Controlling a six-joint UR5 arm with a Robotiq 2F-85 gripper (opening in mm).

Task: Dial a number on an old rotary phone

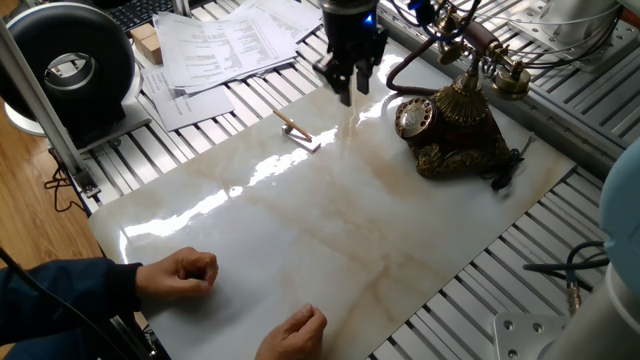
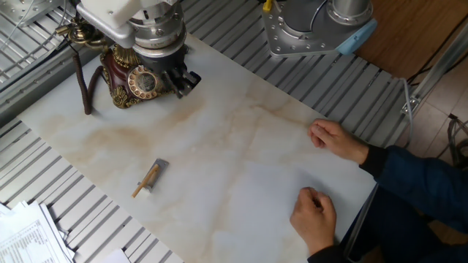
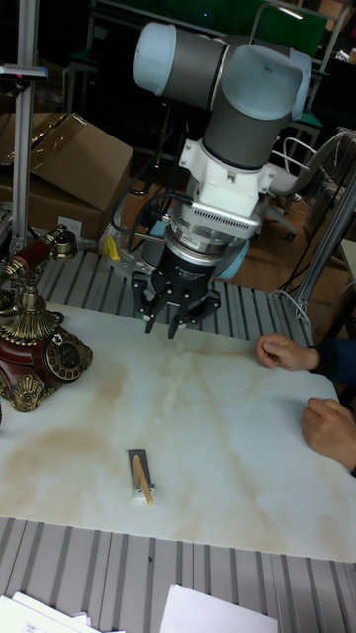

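A robotics lab is shown: a ribbed aluminium-profile table [image 1: 545,255], a grey and pale-blue robot arm [image 3: 232,109], stacked brown cardboard boxes [image 3: 74,158], scattered printed papers [image 1: 225,45].

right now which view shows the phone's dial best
The other fixed view: the dial faces the camera, its finger holes visible, beside the gripper. One fixed view shows the dial whole but at a slant on the phone. The tall fixed view shows it at a slight slant.
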